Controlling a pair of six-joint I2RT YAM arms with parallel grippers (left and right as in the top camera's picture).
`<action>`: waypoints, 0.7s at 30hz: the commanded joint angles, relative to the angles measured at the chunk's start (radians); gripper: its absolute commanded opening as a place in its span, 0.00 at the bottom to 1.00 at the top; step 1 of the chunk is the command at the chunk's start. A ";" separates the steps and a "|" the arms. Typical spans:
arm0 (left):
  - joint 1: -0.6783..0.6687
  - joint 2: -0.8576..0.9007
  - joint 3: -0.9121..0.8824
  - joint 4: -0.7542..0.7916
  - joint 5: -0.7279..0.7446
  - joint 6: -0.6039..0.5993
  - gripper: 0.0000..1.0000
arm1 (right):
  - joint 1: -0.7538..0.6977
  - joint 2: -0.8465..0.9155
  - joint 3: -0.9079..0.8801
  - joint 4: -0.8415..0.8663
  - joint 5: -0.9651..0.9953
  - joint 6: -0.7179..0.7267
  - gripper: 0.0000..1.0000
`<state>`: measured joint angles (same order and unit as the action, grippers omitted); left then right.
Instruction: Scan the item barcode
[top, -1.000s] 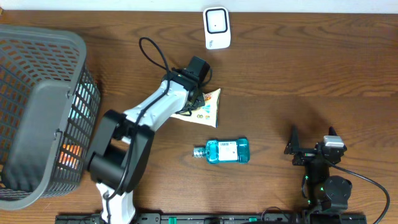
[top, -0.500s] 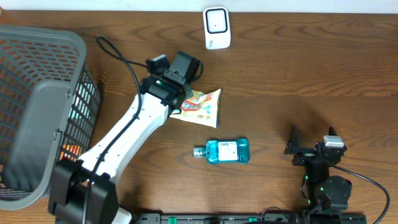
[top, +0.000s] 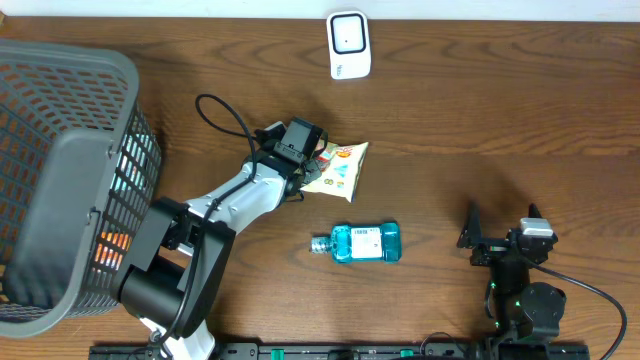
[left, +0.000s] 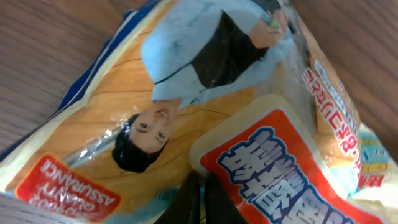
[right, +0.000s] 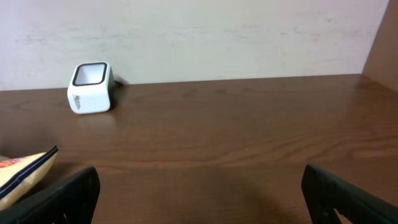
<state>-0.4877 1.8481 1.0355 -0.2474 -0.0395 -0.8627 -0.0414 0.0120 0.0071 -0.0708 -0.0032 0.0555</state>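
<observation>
The item is a printed snack packet (top: 343, 167), orange and white with a face on it, and it fills the left wrist view (left: 205, 93). My left gripper (top: 303, 152) is shut on the packet's left edge, its dark fingertips (left: 214, 202) pressed together on the film. No barcode shows on the visible side. A white scanner (top: 349, 45) stands at the table's far edge, also seen in the right wrist view (right: 91, 87). My right gripper (top: 500, 235) rests open at the front right with nothing between its fingers (right: 68, 196).
A blue mouthwash bottle (top: 360, 242) lies on its side in front of the packet. A large grey mesh basket (top: 70, 170) holding several goods stands at the left edge. The packet's corner (right: 25, 171) shows at the left of the right wrist view.
The left arm has swung and folded lower, and the packet in its grip has shifted slightly right and turned. The right arm has not moved.
</observation>
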 joint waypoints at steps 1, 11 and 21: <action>-0.002 0.008 -0.014 -0.048 0.096 0.058 0.07 | 0.001 -0.005 -0.002 -0.004 0.009 -0.012 0.99; -0.002 -0.351 -0.013 -0.087 -0.063 0.119 0.07 | 0.001 -0.005 -0.002 -0.004 0.009 -0.012 0.99; -0.003 -0.243 -0.039 -0.078 0.122 0.122 0.07 | 0.001 -0.005 -0.002 -0.004 0.009 -0.012 0.99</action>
<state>-0.4911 1.5280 1.0199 -0.3359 -0.0109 -0.7578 -0.0414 0.0120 0.0071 -0.0708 -0.0029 0.0555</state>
